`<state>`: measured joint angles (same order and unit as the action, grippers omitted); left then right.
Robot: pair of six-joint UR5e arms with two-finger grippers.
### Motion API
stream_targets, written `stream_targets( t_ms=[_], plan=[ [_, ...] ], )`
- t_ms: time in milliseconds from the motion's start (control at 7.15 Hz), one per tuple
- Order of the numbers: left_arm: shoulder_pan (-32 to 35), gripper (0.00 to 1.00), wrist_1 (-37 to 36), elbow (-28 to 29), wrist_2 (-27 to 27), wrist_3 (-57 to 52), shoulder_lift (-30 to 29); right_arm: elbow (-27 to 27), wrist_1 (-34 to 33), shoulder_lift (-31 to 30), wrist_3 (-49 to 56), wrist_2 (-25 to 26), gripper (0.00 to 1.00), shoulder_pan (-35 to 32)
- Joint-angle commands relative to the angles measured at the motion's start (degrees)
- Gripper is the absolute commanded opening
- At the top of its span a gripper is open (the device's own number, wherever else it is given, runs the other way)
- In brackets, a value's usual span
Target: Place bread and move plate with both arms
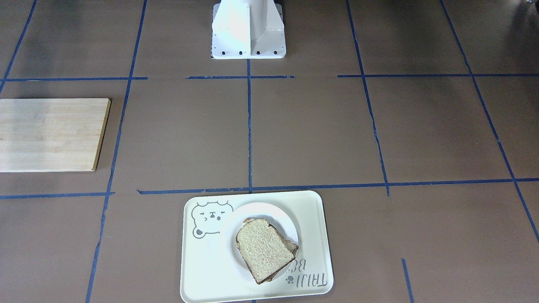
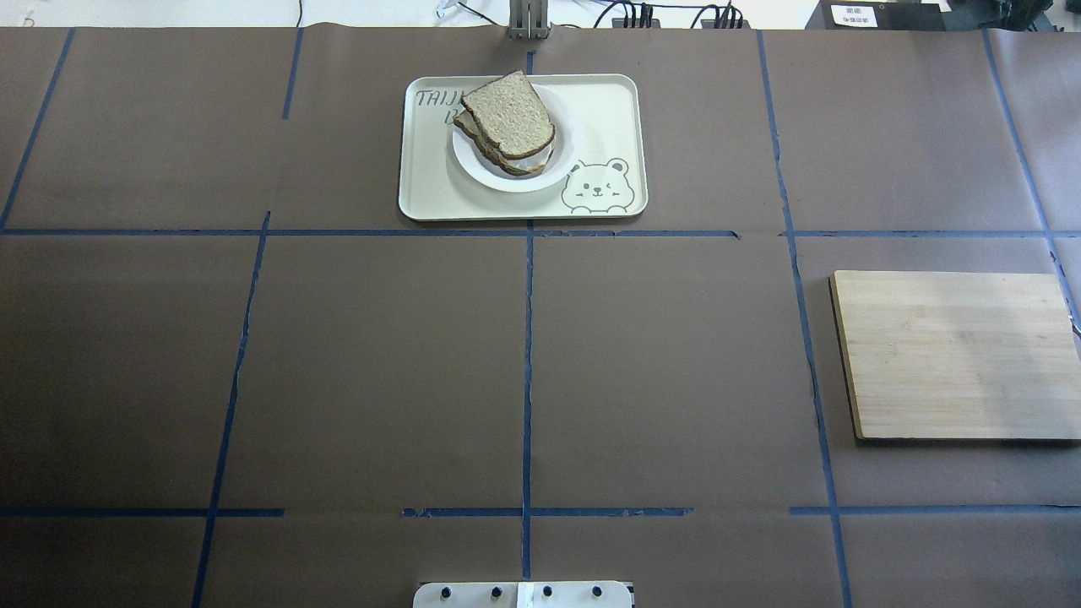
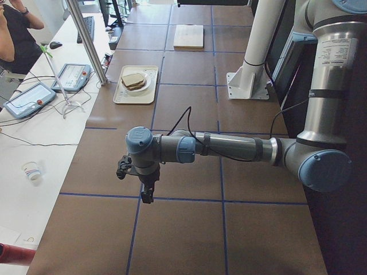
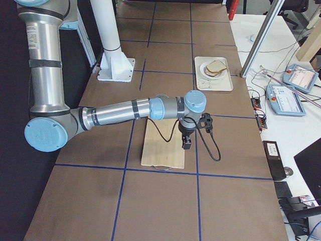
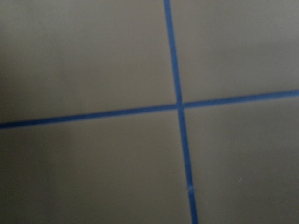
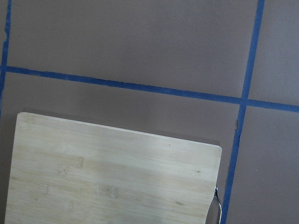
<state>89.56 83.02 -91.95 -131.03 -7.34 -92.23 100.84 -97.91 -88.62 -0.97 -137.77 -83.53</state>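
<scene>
The bread (image 1: 265,248) (image 2: 509,114) lies on top of another slice on the white plate (image 1: 229,240) (image 2: 562,160). The plate sits on the cream bear tray (image 1: 311,219) (image 2: 608,110) at the far middle of the table. Both arms show only in the side views. The left gripper (image 3: 147,196) hangs over bare table near the robot's left end, far from the tray. The right gripper (image 4: 186,145) hangs over the wooden cutting board (image 4: 163,150). I cannot tell whether either one is open or shut. Neither wrist view shows its fingers.
The cutting board (image 2: 954,355) (image 1: 50,134) (image 6: 117,172) lies on the robot's right side. The white robot base (image 1: 248,29) stands at the near middle edge. Blue tape lines cross the brown table (image 5: 179,106). A side desk with tablets (image 3: 71,74) and a person runs along the far edge.
</scene>
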Motion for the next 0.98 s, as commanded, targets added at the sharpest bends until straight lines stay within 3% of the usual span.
stream_targets(
  t_ms=[0,420,839],
  plan=[
    [1.05,1.00,-2.95,-0.15,-4.65,-1.97,1.51,-2.48,0.00,-0.24,0.61,-0.39,1.00,-2.76],
    [0.97,1.00,-1.98,-0.16,-5.20,-1.97,3.02,-6.96,0.00,-2.87,5.00,-0.48,1.00,-8.38],
    [0.97,1.00,-1.90,-0.68,-5.20,-1.88,3.02,-6.89,0.17,-7.25,8.06,-0.13,1.00,-9.62]
  ],
)
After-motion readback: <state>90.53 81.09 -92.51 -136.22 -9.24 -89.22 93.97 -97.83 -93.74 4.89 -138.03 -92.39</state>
